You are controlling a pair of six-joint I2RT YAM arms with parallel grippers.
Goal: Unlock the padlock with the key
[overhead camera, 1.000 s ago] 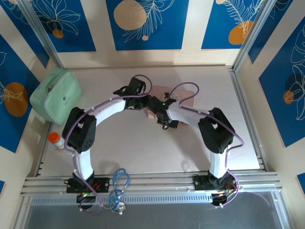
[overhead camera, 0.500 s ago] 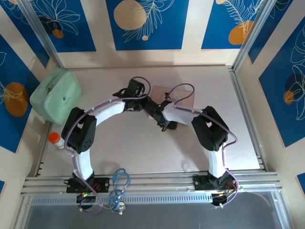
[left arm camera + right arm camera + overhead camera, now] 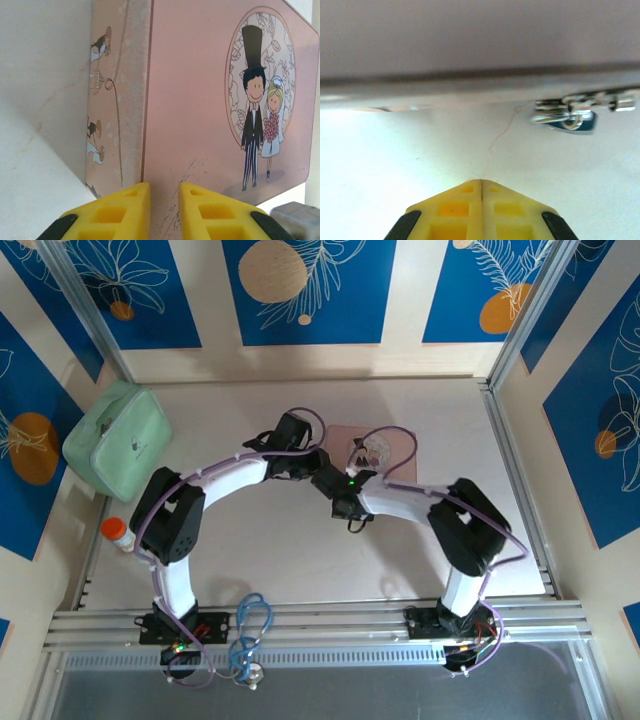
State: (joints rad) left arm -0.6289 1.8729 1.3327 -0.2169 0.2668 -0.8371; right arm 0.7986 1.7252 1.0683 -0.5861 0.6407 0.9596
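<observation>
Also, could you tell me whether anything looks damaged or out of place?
Only minor wear: the pink tin has fine scratches on its lid, just ahead of the left gripper. The padlock beside the tin looks intact, though blurred.

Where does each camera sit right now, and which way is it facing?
Top external: above and behind the bases, looking down at the pale table; both arms show, meeting at the pink rectangular picture tin.
Left wrist: close over the tin's lid, facing along it; left pincer slightly open at the bottom edge.
Right wrist: low at table level, facing the tin's blurred side and the tiny blue padlock with silvery shackle; right pincer shut.
Shared: top and left wrist both show the tin's bride-and-groom lid.
</observation>
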